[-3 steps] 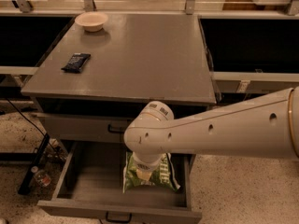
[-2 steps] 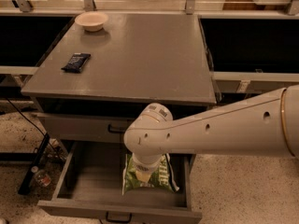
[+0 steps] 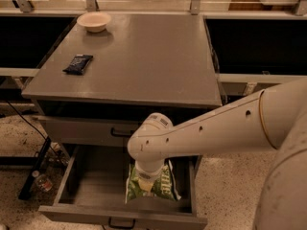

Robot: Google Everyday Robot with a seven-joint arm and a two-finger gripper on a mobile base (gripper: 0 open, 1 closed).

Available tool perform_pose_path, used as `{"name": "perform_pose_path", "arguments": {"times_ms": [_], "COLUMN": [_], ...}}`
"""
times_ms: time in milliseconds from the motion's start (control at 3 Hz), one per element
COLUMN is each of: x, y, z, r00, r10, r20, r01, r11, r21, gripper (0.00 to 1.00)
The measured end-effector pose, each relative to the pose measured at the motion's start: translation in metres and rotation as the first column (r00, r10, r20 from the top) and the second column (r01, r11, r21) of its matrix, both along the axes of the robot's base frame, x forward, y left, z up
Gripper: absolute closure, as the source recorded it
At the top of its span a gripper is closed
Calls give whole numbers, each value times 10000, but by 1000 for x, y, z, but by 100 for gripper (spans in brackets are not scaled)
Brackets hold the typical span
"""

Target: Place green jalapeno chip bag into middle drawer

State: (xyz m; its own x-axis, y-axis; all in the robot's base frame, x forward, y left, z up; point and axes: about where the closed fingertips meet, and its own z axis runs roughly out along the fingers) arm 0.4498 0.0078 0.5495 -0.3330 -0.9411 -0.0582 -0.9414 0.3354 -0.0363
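Pincer [image 3: 147,180] over crinkled green jalapeno chip bag [image 3: 164,188], grip unclear | bag in grey middle drawer [image 3: 93,190]

No lettering legible on the chip bag [image 3: 164,187] (pincer [image 3: 145,178] over it, in drawer [image 3: 91,188]).

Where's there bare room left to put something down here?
The cabinet top is bare everywhere right of the bowl and dark packet. In the open drawer, the floor left of the green chip bag is free; the right half is crowded by the bag, with the gripper at its top.
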Motion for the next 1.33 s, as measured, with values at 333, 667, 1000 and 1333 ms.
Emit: {"name": "perform_pose_path", "arguments": {"times_ms": [333,667,1000,1333], "x": [17,17,19,21], "y": [19,19,22,23], "z": [-36,-36,-53,-79], "r00": [9998,9998,9992,9965], "r10": [-187,-187,-294,-466], "r20": [21,21,-261,-698], "r01": [184,184,320,542], "r11": [9955,9955,9939,9922], "r21": [926,926,1056,1126], "gripper": [100,100,100,100]}}
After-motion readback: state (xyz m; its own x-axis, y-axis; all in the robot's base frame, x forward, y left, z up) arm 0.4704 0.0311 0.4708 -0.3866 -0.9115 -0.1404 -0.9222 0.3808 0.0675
